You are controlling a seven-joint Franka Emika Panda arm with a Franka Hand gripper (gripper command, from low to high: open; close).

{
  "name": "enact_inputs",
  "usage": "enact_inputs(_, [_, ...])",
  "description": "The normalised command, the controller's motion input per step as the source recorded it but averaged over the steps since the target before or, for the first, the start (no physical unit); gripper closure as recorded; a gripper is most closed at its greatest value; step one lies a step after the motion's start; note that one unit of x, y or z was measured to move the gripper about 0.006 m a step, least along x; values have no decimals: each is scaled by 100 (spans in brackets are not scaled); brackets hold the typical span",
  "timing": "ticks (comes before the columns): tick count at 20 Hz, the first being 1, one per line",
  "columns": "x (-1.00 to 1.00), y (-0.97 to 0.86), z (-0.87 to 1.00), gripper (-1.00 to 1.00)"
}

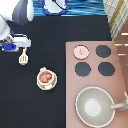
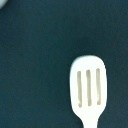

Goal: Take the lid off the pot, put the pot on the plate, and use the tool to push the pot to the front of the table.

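Exterior view: pincer (image 1: 23,49) above tool (image 1: 23,58) (pot (image 1: 46,77) nearby).

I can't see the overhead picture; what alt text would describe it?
At the exterior view's left, the robot's gripper hangs over a small cream-white spatula on the black table. The uncovered pinkish-tan pot sits on a cream plate; its pale pink lid lies on the stove.

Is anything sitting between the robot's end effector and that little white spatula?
Nothing visible. The end effector is at the exterior view's left, right at the handle end of the small cream-white slotted spatula, with only bare black tabletop around it.
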Motion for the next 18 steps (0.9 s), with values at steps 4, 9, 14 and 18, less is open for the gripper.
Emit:
enact_inputs(4, [-79,-3,-73,-100])
enact_inputs(9, [-66,2,-71,-100])
enact_inputs(14, [-55,1,-62,-100])
enact_inputs(18, [-38,-9,-44,-100])
